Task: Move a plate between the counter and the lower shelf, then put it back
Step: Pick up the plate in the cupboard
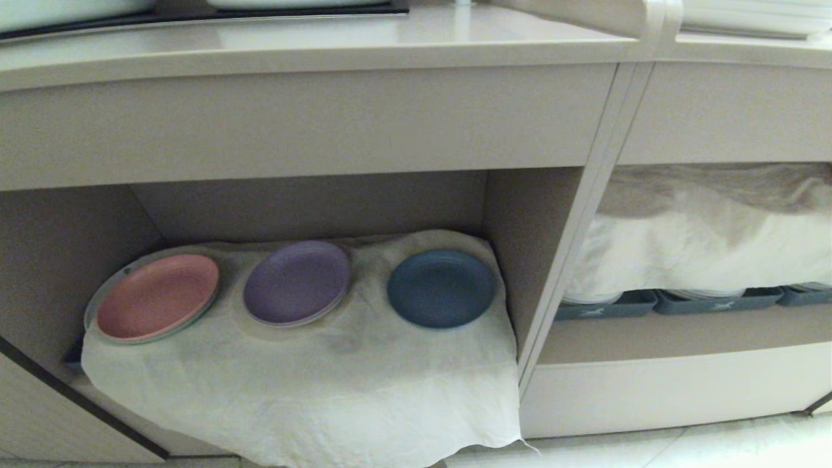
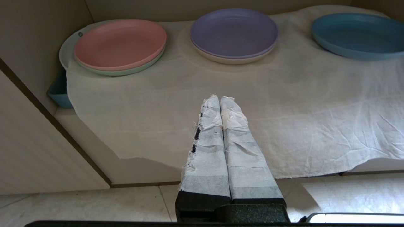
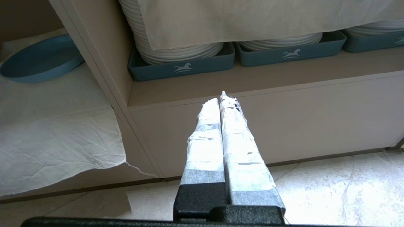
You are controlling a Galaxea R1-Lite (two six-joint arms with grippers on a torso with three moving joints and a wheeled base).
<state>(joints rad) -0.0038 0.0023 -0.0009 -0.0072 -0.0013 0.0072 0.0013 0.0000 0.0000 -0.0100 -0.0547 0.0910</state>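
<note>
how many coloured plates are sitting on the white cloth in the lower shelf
3 on top: pink plate at the left, purple plate in the middle, blue plate at the right. Paler plates show beneath pink and purple.

The lower shelf [image 1: 520, 214] carries a white cloth [image 1: 312, 383] bearing at least five plates.

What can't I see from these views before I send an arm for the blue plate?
- Counter: head view's top edge cuts it off; only its front strip shows.
- White plates: a hanging cloth covers their stacks in head and right wrist views.
- Tray under the white cloth: only a corner shows, left wrist view.
- Left gripper and right gripper: absent from head view.
</note>
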